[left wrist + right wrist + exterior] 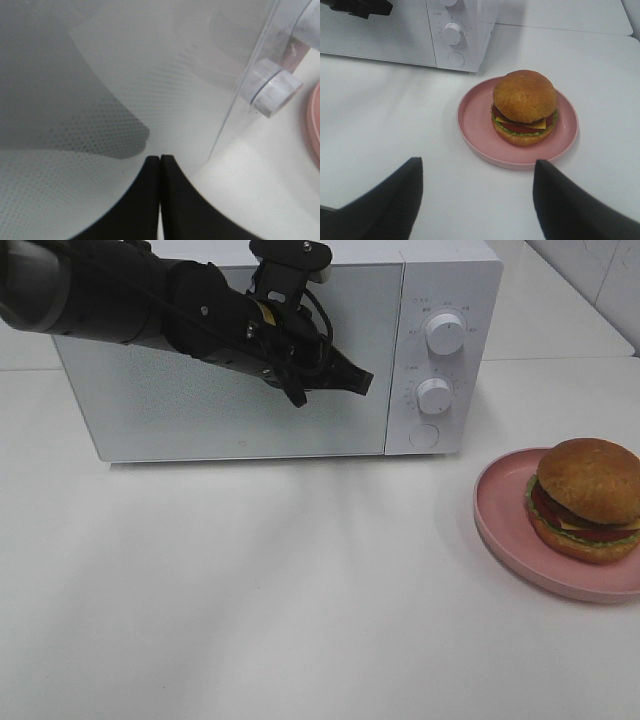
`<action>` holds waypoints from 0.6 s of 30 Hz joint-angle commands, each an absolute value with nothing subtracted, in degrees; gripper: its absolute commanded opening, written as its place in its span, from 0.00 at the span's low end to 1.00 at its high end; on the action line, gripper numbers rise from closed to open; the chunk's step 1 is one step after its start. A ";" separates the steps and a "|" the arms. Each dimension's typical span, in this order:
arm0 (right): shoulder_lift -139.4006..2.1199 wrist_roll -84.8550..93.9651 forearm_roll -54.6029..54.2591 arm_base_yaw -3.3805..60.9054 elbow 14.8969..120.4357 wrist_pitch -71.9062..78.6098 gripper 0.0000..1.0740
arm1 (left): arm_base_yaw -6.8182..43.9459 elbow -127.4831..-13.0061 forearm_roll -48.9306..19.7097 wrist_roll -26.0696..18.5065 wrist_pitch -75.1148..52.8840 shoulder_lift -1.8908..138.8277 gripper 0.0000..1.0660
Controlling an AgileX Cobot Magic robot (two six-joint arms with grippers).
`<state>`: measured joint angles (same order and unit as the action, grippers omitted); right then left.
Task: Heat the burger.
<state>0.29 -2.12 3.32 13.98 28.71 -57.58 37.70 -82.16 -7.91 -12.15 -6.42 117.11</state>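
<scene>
While the microwave (280, 350) stands at the far edge of the white tabletop (250, 590) with its door shut, the left tool (358, 382) is held against the front of that door, near the door's right edge and just short of the control panel. Its two black fingers (145, 200) are pressed together with no gap and nothing between them, as the left wrist view shows, with the dotted door glass right behind them. On the panel sit an upper knob (444, 332), a lower knob (434, 396) and a round button (424, 436) beneath them. The burger (586, 498) rests on the pink plate (500, 525) near the right edge of the tabletop, in front of and to the right of the microwave, well apart from the left tool. It sits upright, golden-brown bun on top, with tomato, cheese, lettuce and a dark patty showing at its side, and nothing touches it. The right tool (477, 200) does not appear in the high view; in its own wrist view its two dark fingers (385, 205) stand wide apart and empty above the bare tabletop, on the near side of the plate, with the burger (524, 106) and the plate (475, 122) in view between and beyond them.
</scene>
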 commanded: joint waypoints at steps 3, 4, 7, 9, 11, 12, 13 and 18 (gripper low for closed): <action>1.83 -1.78 3.32 13.92 28.71 -57.58 0.57 | 38.22 -83.48 -4.35 -17.42 -16.04 112.36 0.00; 1.83 -1.78 3.32 13.92 28.71 -57.58 0.57 | 38.56 -83.48 -4.41 -17.42 -22.29 110.41 0.00; 1.83 -1.78 3.32 13.92 28.71 -57.58 0.57 | 38.50 -83.48 -4.35 -17.42 -25.55 109.32 0.00; 1.83 -1.78 3.32 13.92 28.71 -57.58 0.56 | 38.50 -83.48 -4.35 -17.42 -33.58 105.94 0.00; 1.83 -1.78 3.32 13.92 28.71 -57.58 0.56 | 38.50 -83.48 -4.35 -17.42 -37.70 103.53 0.00; 1.83 -1.78 3.32 13.92 28.71 -57.58 0.56 | 38.50 -83.48 -4.35 -17.13 -41.83 101.30 0.00; 1.83 -1.78 3.32 13.92 28.71 -57.58 0.56 | 38.50 -83.48 -4.35 -17.13 -41.83 101.30 0.00; 1.83 -1.78 3.32 13.92 28.71 -57.58 0.56 | 38.22 -83.48 -4.24 -12.72 -47.90 97.46 0.00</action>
<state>0.29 -2.12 3.32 13.98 28.71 -57.58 38.16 -83.25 -4.24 -13.75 -46.58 98.20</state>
